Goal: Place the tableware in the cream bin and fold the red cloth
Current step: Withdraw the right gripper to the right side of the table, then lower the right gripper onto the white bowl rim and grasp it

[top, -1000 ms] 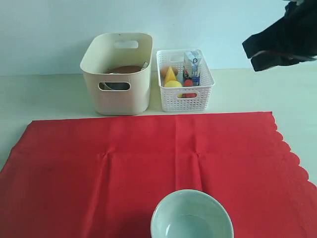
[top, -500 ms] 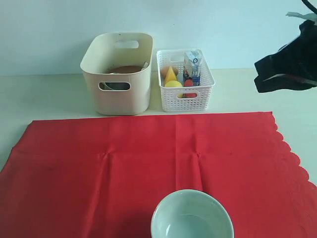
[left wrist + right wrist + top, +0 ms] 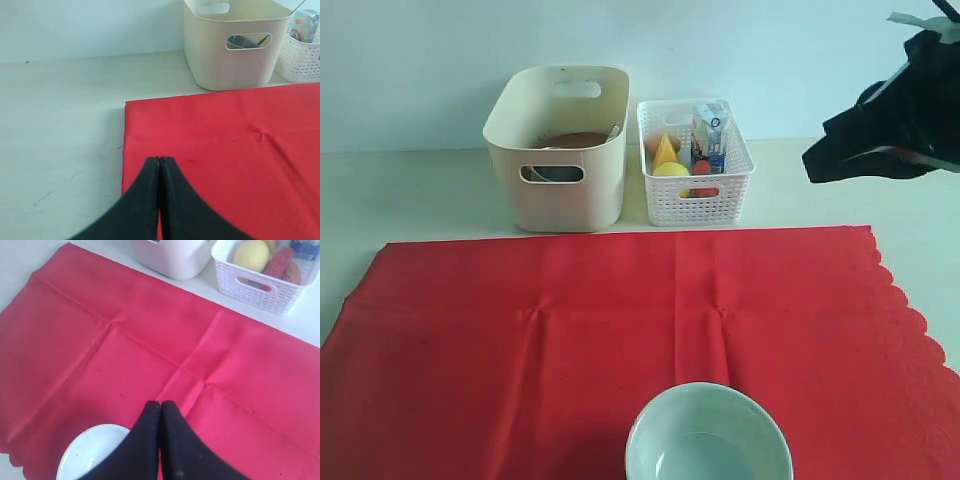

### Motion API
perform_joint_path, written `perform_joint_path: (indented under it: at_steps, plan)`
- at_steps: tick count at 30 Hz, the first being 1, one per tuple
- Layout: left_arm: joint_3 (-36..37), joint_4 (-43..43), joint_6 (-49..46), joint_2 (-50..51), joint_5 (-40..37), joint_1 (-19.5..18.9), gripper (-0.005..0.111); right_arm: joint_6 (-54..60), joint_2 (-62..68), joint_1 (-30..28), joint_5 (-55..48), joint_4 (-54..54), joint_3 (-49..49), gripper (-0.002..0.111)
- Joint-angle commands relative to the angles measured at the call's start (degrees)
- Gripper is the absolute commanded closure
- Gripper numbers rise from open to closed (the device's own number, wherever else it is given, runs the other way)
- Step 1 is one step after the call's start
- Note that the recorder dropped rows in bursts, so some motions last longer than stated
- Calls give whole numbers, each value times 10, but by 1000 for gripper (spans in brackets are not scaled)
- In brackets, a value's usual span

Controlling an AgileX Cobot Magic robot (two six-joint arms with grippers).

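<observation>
On table [image 3: 420, 190]: red cloth [image 3: 620, 330] lies flat, unfolded, likely because bowl [image 3: 708, 440] sits on it. Cream bin [image 3: 565, 205] behind cloth, brown plate [image 3: 572, 140] inside. Right gripper [image 3: 160, 405] pinched closed, empty, raised, aimed toward bowl. Left gripper [image 3: 159, 160] closed, empty, over cloth's left edge.

the left tool [image 3: 159, 165], jaws pressed together, hangs over the red cloth's [image 3: 240, 150] edge near the cream bin [image 3: 235, 47].

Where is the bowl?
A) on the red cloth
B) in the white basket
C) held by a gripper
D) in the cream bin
A: the bowl sits on the red cloth at its near edge, well clear of the bin.
</observation>
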State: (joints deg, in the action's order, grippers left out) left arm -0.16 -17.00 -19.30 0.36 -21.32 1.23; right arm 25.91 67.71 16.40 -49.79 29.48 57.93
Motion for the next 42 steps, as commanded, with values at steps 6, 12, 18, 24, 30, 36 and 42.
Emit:
perform_joint_path:
  at_steps: [6,12,18,24,30,36,42]
  plan:
    - [2,-1,1,-4,2,-2,107,186,29,-1,7,128,-27,108]
    - [2,-1,1,-4,2,-2,107,194,74,-1,15,121,-33,108]
    - [2,-1,1,-4,2,-2,107,194,135,-1,11,97,-33,108]
    - [2,-1,1,-4,2,-2,107,194,187,-1,-2,61,-33,87]
    - [2,-1,1,-4,2,-2,107,194,210,-1,-23,28,-33,51]
    - [2,-1,1,-4,2,-2,107,204,218,28,-23,5,-33,48]
    - [2,-1,1,-4,2,-2,107,181,230,83,-12,-54,-33,48]
